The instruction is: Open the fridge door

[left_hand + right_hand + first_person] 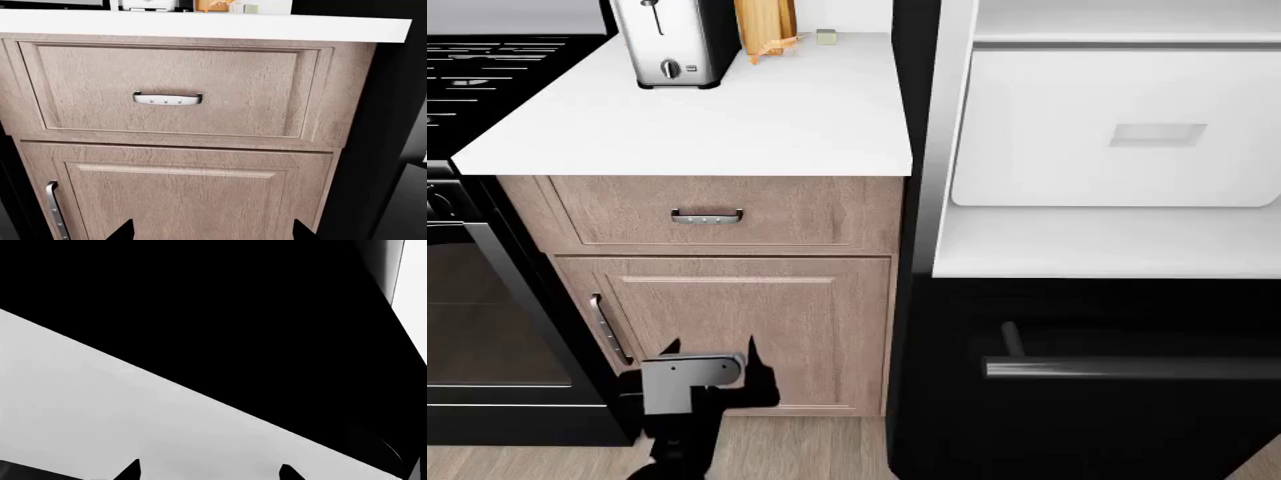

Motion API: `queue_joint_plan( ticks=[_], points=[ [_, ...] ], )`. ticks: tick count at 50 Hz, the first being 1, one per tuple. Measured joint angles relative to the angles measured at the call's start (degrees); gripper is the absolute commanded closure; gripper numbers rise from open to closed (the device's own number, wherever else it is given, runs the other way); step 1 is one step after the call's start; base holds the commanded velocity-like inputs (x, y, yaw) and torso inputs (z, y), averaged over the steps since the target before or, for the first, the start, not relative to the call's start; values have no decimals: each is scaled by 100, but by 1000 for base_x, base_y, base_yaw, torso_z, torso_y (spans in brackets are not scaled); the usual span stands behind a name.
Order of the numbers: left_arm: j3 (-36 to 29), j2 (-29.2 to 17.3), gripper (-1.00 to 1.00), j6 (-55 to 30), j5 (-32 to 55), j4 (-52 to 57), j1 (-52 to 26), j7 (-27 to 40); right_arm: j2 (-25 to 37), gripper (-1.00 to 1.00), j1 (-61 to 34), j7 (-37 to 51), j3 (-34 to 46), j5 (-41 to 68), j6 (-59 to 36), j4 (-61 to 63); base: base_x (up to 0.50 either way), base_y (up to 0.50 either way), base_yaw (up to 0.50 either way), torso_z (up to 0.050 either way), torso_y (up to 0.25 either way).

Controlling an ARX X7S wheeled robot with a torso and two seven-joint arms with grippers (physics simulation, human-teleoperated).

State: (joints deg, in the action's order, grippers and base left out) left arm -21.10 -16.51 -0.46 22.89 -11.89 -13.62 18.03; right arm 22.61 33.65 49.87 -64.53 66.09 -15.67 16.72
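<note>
Right gripper (210, 471) tips apart, clamping nothing, facing glossy black fridge door (220, 315). Interior visible; door apparently open, next widen or withdraw.

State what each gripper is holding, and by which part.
Left gripper: nothing; its fingertips stand apart before the wooden cabinet door. Right gripper: fingertips apart, nothing seen between them.

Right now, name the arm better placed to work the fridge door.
Right: the right gripper faces the black fridge door close up; the left gripper hangs before the wooden cabinet door.
</note>
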Motion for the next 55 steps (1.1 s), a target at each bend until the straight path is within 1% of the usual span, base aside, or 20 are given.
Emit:
queue_joint_plan(
  ticks=[7,14,30,39,46,55],
  points=[
    [-15,17,-100,-2,-5,-82,-77,-10,141,-100,145,-449,-165,143,-65,-214,0,0,0,0,0],
    [-29,26,-100,8,-9,-136,-116,-15,257,-100,210,-644,-182,199,-180,-307,0,0,0,0,0],
    [-54,27,-100,21,-3,-182,-152,-10,331,-100,223,-813,-233,216,-304,-382,0,0,0,0,0],
    [-70,35,-100,28,-1,-231,-191,-13,438,-100,185,-779,-521,221,-141,-793,0,0,0,0,0],
    [-75,46,-100,33,9,-286,-240,-21,675,-100,76,-795,-659,108,11,-1285,0,0,0,0,0],
    [-71,58,-100,45,34,-346,-298,-32,1222,-100,-51,-810,-545,-182,-249,-2089,0,0,0,0,0]
  ],
)
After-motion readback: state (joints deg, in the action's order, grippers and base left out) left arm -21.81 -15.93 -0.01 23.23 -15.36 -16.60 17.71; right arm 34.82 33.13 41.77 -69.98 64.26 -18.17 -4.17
